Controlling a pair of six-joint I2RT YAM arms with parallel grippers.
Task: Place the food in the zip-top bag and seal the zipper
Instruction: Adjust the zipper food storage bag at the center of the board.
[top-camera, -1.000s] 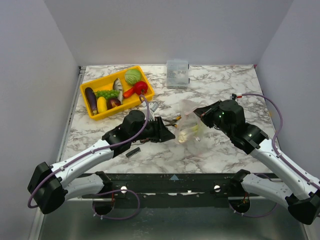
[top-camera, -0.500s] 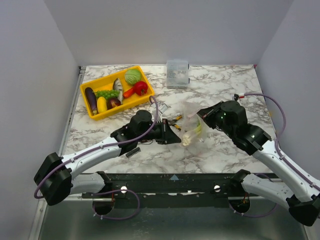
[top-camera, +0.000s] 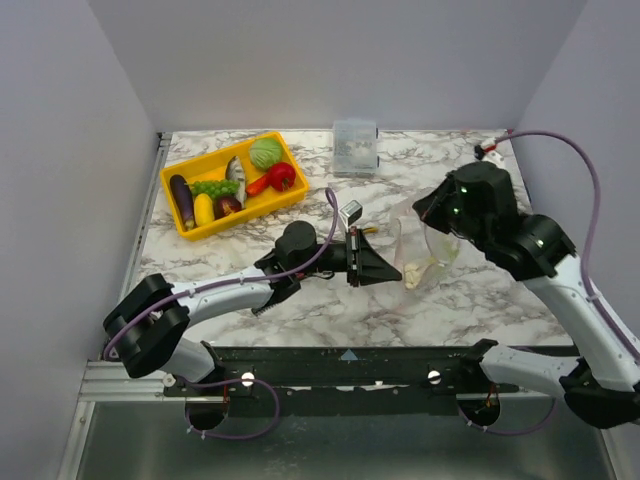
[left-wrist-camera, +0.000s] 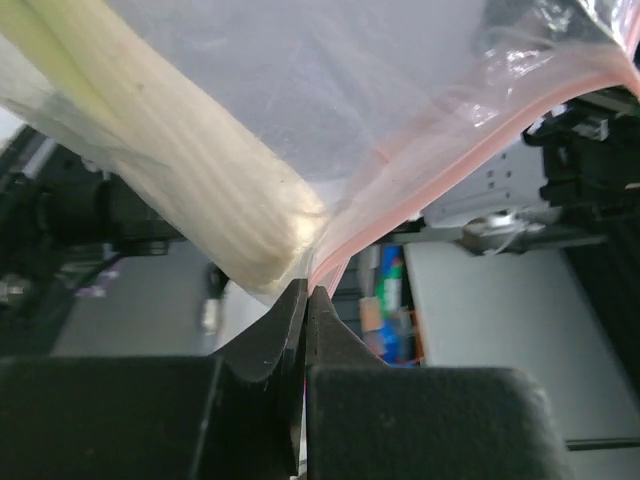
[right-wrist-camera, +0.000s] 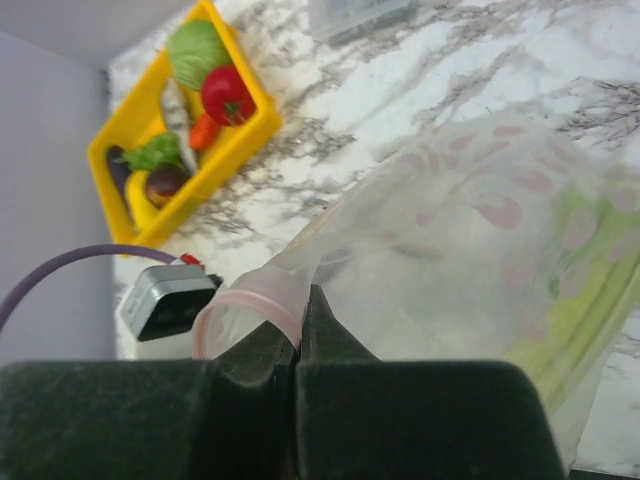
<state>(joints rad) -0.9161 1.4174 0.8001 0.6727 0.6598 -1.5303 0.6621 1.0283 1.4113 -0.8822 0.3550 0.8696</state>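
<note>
The clear zip-top bag (top-camera: 428, 243) hangs between my two grippers above the table, right of centre. A pale green celery stalk (top-camera: 424, 270) lies inside it and shows in the upper left part of the left wrist view (left-wrist-camera: 170, 150). My left gripper (top-camera: 397, 272) is shut on the pink zipper (left-wrist-camera: 470, 140) at the bag's lower left corner (left-wrist-camera: 308, 290). My right gripper (top-camera: 422, 213) is shut on the zipper strip (right-wrist-camera: 250, 300) at the bag's upper end (right-wrist-camera: 300, 325). The celery shows green through the bag (right-wrist-camera: 590, 290).
The yellow tray (top-camera: 172, 176) at the back left holds a cabbage (top-camera: 265, 153), tomato (top-camera: 282, 175), fish (top-camera: 236, 178), grapes (top-camera: 215, 187), yellow fruit (top-camera: 204, 208) and eggplant (top-camera: 181, 198). A small clear box (top-camera: 354, 147) stands at the back centre.
Both grippers have moved to the right with the bag held between them. The right gripper has gone farther right and back, and the left arm has stretched out after it.
</note>
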